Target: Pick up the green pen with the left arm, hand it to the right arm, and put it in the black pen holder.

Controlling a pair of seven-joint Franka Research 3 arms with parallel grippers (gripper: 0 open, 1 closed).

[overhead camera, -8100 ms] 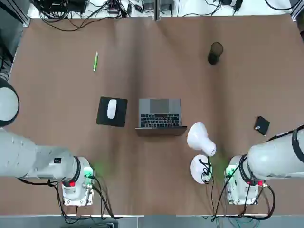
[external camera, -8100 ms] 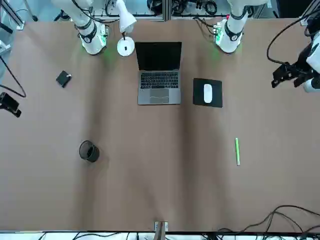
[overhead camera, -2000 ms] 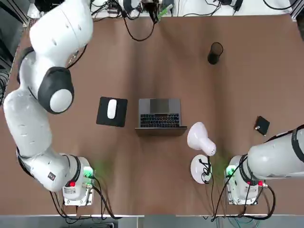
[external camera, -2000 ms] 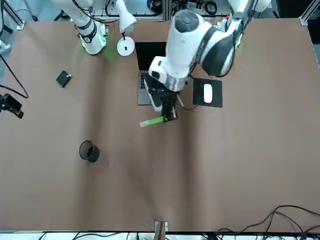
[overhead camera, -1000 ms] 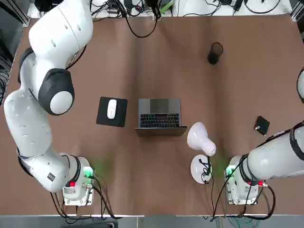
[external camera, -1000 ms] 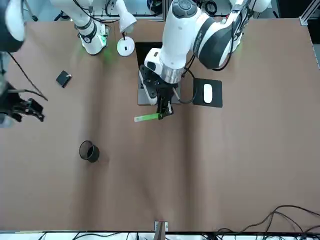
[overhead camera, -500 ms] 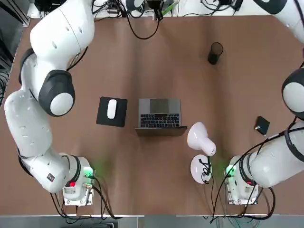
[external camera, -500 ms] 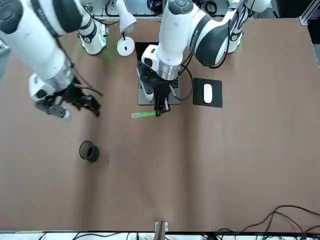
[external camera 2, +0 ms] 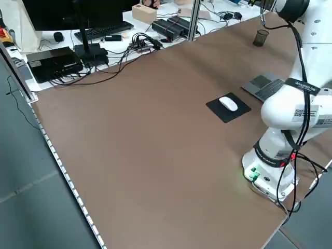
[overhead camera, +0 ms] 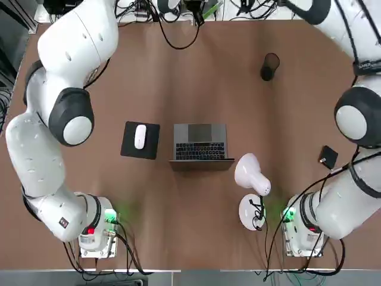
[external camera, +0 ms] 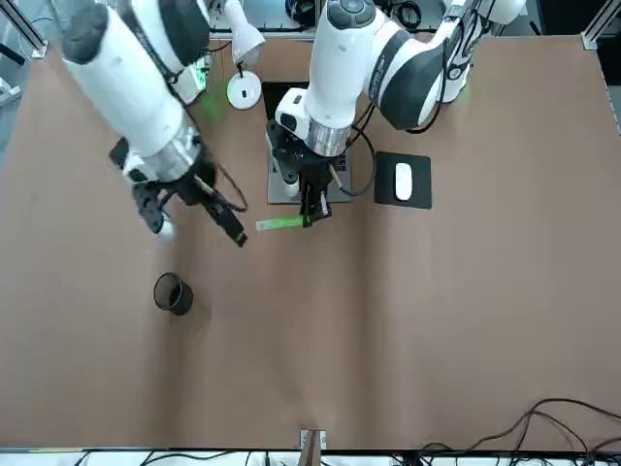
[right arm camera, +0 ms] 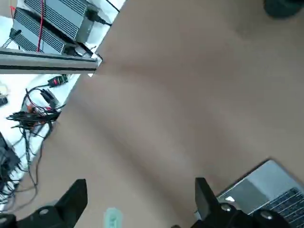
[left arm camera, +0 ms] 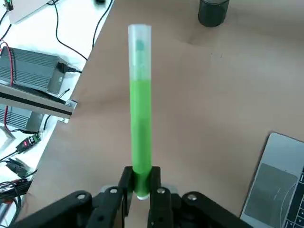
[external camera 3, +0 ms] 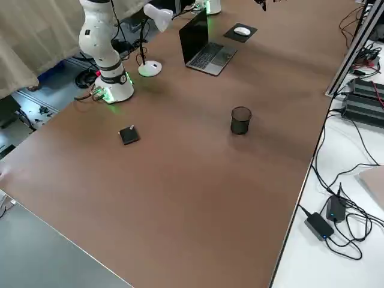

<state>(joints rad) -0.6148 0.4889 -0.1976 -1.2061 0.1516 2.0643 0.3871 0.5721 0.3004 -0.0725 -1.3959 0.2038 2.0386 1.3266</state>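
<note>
Currently, in the front view's upper left, the black two-finger right gripper [external camera: 241, 236] is spread and empty; centrally, the slim light-green pen [external camera: 279, 223], probably light, stiff and slippery, offers its pale free end, pinched by the black left gripper [external camera: 312, 219].

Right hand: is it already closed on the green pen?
No, in the right wrist view the right hand stands open, with the pen's tip showing between its fingers but touching neither.
</note>
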